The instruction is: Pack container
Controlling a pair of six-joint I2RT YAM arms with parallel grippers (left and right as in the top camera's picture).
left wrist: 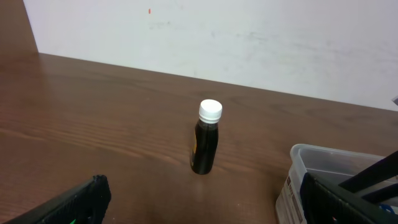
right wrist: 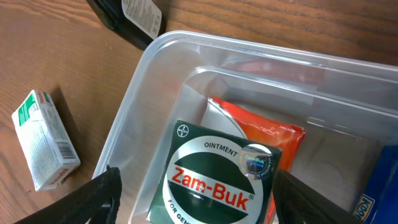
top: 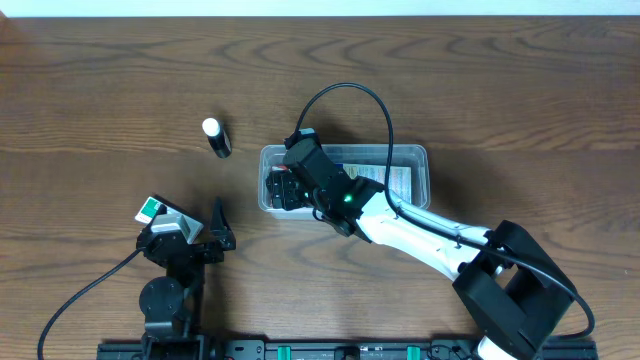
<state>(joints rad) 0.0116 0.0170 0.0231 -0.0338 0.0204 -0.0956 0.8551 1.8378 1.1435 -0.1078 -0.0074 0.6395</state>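
The container [top: 420, 152] is a clear shallow tub in the middle of the table, also seen in the right wrist view [right wrist: 144, 68] and the left wrist view [left wrist: 300, 153]. My right gripper [top: 291, 186] hangs over its left end, open [right wrist: 198, 176]. Between its fingers, with a gap on each side, a green Zam-Buk ointment box [right wrist: 214, 177] lies in the tub on an orange packet [right wrist: 277, 134]. My left gripper [top: 216, 226] stands open near the table's front left with nothing between its fingers [left wrist: 202, 188].
A dark bottle with a white cap [top: 216, 137] [left wrist: 206, 144] stands left of the tub. A green and white small box [top: 152, 209] [right wrist: 45, 140] lies on the table by my left arm. A blue pack [right wrist: 380, 186] sits in the tub's right part.
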